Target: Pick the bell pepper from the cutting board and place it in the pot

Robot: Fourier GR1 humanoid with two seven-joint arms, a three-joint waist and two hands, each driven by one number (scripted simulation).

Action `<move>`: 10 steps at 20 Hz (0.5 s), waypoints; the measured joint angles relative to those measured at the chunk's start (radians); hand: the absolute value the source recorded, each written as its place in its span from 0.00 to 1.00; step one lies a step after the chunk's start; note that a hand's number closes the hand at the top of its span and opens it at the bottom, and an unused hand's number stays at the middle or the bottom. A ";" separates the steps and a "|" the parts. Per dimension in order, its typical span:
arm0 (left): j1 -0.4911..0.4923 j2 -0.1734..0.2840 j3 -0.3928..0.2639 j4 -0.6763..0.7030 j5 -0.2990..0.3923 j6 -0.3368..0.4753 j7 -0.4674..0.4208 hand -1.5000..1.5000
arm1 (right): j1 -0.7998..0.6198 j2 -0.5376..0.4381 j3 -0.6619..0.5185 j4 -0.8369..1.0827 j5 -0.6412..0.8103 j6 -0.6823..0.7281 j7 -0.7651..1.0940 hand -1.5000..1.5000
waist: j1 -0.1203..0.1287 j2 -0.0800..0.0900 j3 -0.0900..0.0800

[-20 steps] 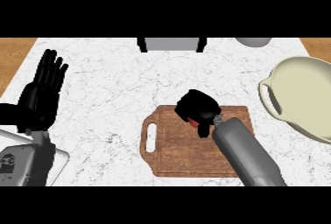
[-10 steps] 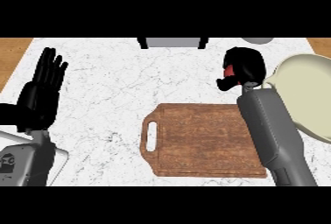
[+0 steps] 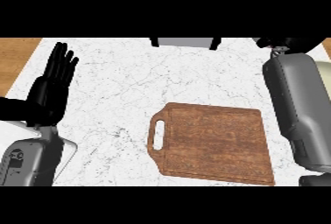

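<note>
Bare cutting board (image 3: 213, 142), left hand (image 3: 50, 89) upright

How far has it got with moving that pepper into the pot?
The cutting board lies bare, so the pick-up looks done. The right hand is stretched to the far right edge, mostly out of sight, and the pepper itself cannot be seen. A sliver of the cream pot shows beside that forearm. Whether the pepper is in the pot yet cannot be told. The left hand rests open at the left.

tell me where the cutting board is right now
In the head view the cutting board lies on the marble counter, right of centre, its handle slot toward the left, just left of the right forearm.
</note>
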 measured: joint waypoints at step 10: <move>0.013 -0.014 -0.009 0.005 -0.014 0.015 0.004 0.50 | -0.077 -0.031 -0.060 0.112 0.255 -0.003 0.199 1.00 | -0.023 -0.019 0.003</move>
